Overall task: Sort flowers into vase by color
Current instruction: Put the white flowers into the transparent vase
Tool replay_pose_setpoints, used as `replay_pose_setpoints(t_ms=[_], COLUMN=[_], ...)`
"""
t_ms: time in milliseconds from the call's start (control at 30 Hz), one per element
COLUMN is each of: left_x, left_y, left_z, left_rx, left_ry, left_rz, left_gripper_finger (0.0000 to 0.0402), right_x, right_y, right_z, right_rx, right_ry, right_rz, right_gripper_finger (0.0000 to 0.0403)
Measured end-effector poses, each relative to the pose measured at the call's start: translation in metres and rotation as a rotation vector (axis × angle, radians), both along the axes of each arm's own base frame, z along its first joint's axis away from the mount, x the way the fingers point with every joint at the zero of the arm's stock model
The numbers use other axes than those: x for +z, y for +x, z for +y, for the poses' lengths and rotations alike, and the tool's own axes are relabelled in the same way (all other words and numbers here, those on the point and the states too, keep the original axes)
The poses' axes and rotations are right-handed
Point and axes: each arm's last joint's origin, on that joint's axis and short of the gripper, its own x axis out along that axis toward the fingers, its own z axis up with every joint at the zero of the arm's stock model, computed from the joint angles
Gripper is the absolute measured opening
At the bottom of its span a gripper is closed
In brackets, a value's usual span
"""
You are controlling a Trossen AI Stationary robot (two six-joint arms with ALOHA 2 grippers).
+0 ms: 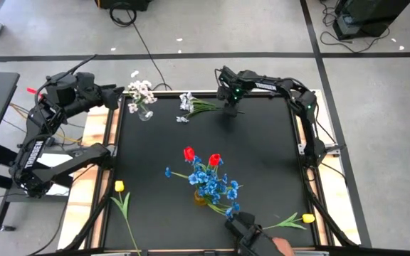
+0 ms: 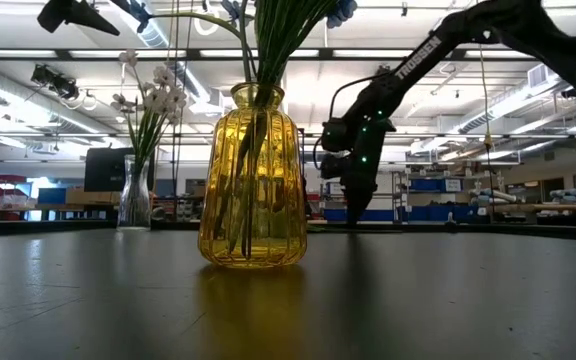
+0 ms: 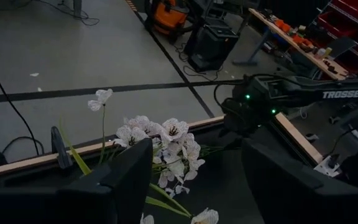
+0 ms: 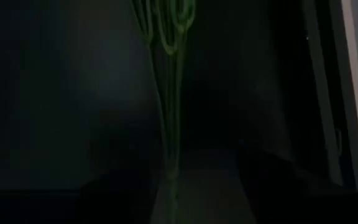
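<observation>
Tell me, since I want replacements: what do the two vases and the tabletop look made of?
Yellow vase: likely glass, tinted amber, ribbed and glossy; stems show through it. Clear vase: probably colourless glass, see-through with highlights. Tabletop: black, smooth, faintly reflective, mirroring the yellow vase; the material itself is unclear.

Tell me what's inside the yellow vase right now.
The yellow vase holds blue sprays and two red tulips, their green stems visible through the glass. Whether there is water inside cannot be told.
</observation>
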Motion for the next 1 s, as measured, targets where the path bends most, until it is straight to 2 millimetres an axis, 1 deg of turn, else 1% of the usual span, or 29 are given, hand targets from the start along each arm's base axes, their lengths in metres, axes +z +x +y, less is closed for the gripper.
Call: replay_pose_setpoints(t_ms=[133,233,367,467,567,1000], left_x=[0.0,0.0,0.0,0.0,0.0,0.0], left_y=[0.0,0.0,0.0,0.0,0.0,0.0], left_z=[0.0,0.0,0.0,0.0,0.0,0.0], left_rx=[0.004,0.004,0.0,0.001,-0.001,-0.002], left_ry=[-0.007,-0.007,0.002,0.004,0.008,0.008], left_rz=[-0.01,-0.009,0.001,0.003,0.008,0.008], left_gripper_finger=[0.0249,0.0249,0.0249,0.0249,0.0249,0.0249], right_x=[-0.002,-0.006,-0.007,-0.008,-0.008,-0.009], right_y=[0.001,-0.001,0.002,0.003,0.003,0.003], right_z=[-0.001,0.0,0.005,0.008,0.008,0.009], right_rx=[-0.001,0.0,0.022,0.039,0.048,0.068], right_ry=[0.001,0.02,0.019,0.002,0.002,0.006], right_rz=[0.022,0.053,0.069,0.092,0.093,0.093], right_gripper_finger=[0.0201,0.0175,0.0138,0.0121,0.0115,0.0115])
